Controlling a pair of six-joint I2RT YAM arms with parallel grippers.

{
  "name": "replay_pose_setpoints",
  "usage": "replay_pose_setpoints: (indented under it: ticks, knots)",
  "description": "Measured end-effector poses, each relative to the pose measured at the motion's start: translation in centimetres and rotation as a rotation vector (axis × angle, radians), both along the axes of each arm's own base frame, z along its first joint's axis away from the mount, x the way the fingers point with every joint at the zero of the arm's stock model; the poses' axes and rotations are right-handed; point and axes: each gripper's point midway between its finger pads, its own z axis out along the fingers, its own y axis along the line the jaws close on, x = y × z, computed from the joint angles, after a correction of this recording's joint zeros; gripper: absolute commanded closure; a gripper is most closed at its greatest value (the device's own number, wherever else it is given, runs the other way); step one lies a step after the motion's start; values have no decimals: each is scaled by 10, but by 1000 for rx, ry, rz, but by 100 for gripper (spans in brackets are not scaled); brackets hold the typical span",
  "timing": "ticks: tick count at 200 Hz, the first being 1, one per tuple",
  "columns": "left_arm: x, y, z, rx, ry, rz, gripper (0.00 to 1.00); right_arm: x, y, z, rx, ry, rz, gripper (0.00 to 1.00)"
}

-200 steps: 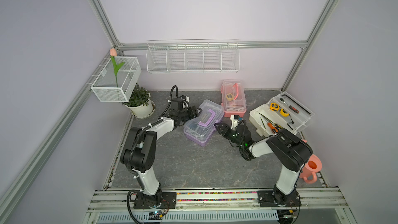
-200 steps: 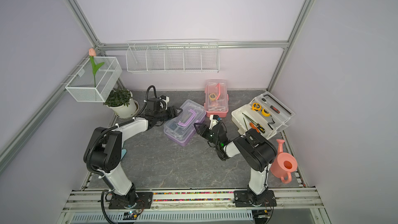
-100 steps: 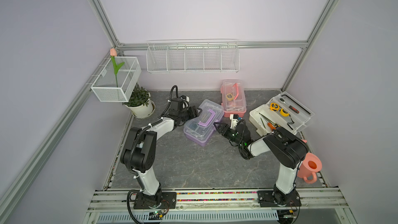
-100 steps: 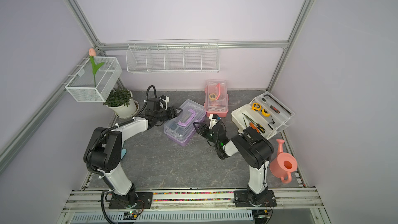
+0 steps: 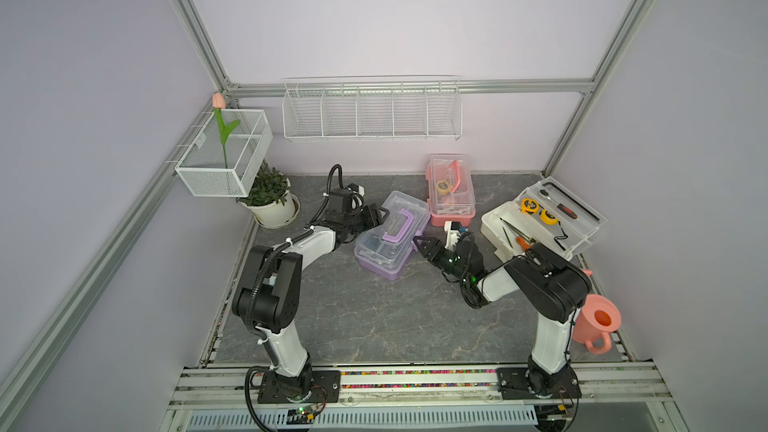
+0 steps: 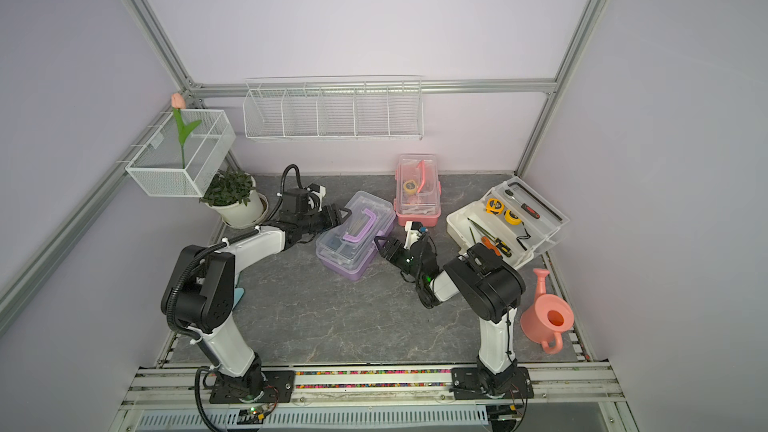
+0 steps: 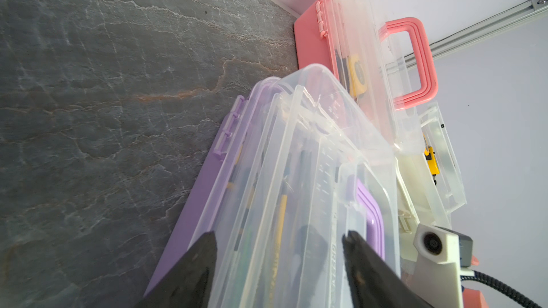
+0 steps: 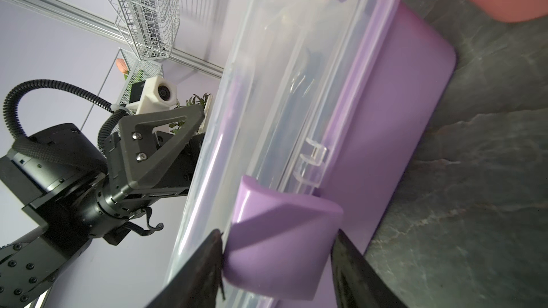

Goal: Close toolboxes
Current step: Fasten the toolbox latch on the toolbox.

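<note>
The purple toolbox (image 5: 390, 238) lies mid-table with its clear lid down. My left gripper (image 5: 376, 214) is at its far-left end, open, and in the left wrist view its fingers (image 7: 204, 250) straddle the lid's end. My right gripper (image 5: 419, 243) is at the box's near-right side. In the right wrist view it (image 8: 278, 235) is part open round the purple latch (image 8: 281, 217), a fingertip at each side. The pink toolbox (image 5: 451, 191) stands behind with its lid down. The white toolbox (image 5: 498, 222) at the right is open, its clear lid (image 5: 582, 218) tilted back.
A pink watering can (image 5: 596, 322) stands by the right arm's base. A potted plant (image 5: 270, 201) sits in the back-left corner under a white mesh basket (image 5: 224, 155). A long wire basket (image 5: 372, 112) hangs on the back wall. Loose tools lie in the white toolbox.
My right gripper's fingers have drawn in a little round the purple latch and the right arm has shifted slightly. The left arm and the boxes have stayed put.
</note>
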Motion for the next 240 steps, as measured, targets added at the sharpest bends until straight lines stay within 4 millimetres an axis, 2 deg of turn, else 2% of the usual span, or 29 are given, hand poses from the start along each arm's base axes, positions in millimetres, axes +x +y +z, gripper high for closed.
replay_pose_setpoints:
  ticks: [64, 155, 206, 240]
  knots:
    - [0, 0, 0, 1, 2, 0, 30, -1, -1, -17, 0, 37, -6, 42]
    - [0, 0, -1, 2, 6, -1, 30, 1, 1, -18, 1, 58, -7, 44]
    - [5, -4, -1, 15, 13, -23, 30, -5, -9, -17, -134, 119, -17, 43]
    - [5, -4, -2, 18, 8, -31, 30, -4, -9, -18, -189, 136, -8, 47]
